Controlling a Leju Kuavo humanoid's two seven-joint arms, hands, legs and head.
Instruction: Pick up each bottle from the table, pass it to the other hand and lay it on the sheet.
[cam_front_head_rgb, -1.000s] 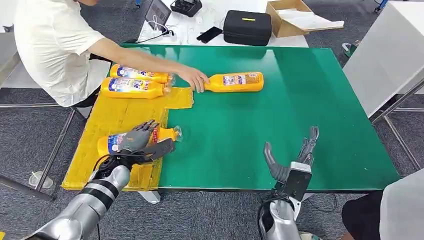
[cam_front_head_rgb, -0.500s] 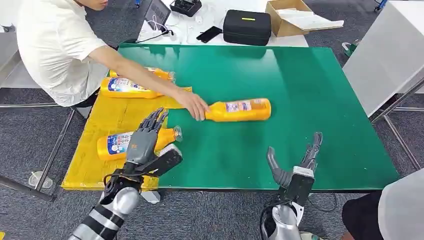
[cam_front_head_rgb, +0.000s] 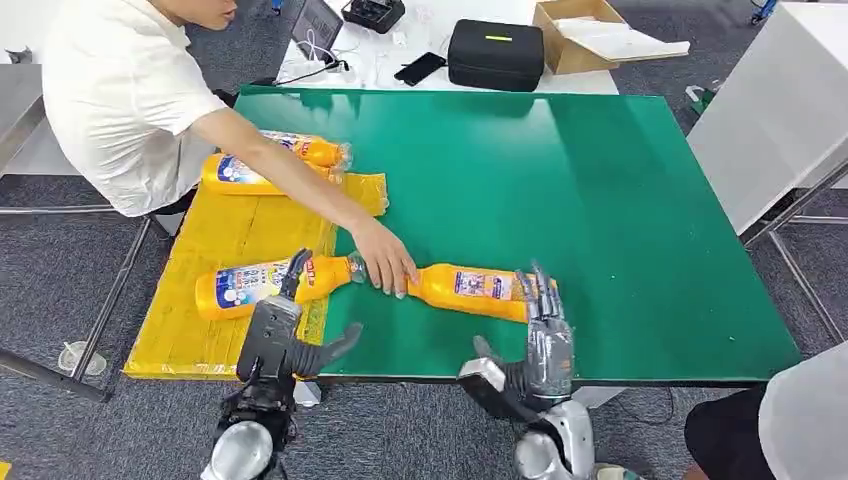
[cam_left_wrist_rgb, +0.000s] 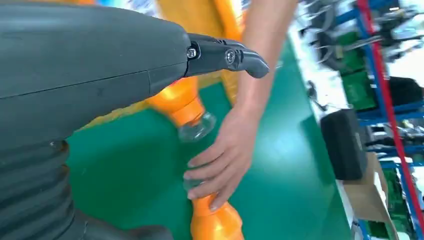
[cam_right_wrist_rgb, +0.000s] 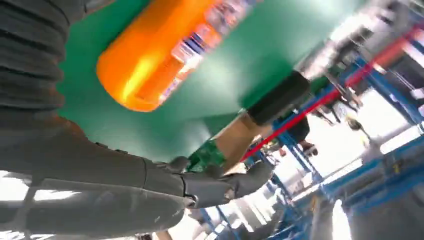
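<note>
Orange bottle (cam_front_head_rgb: 470, 291) lies lengthwise along table's near edge, base under right hand (cam_front_head_rgb: 535, 345), fingers spread, nothing gripped. Left hand (cam_front_head_rgb: 285, 335) spread too, farther off; person's hand (cam_front_head_rgb: 385, 265) on neck.

Orange bottle (cam_front_head_rgb: 470, 289) lies on green table; three others (cam_front_head_rgb: 262, 281) on yellow sheet (cam_front_head_rgb: 210, 240).

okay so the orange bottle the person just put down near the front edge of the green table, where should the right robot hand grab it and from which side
Grip the bottle around its wide labelled body, not the neck: a person's hand covers the cap end. It lies on its side across the table, base toward the right robot hand, so come from the near edge, probably over the top, fingers wrapping across the barrel.
</note>
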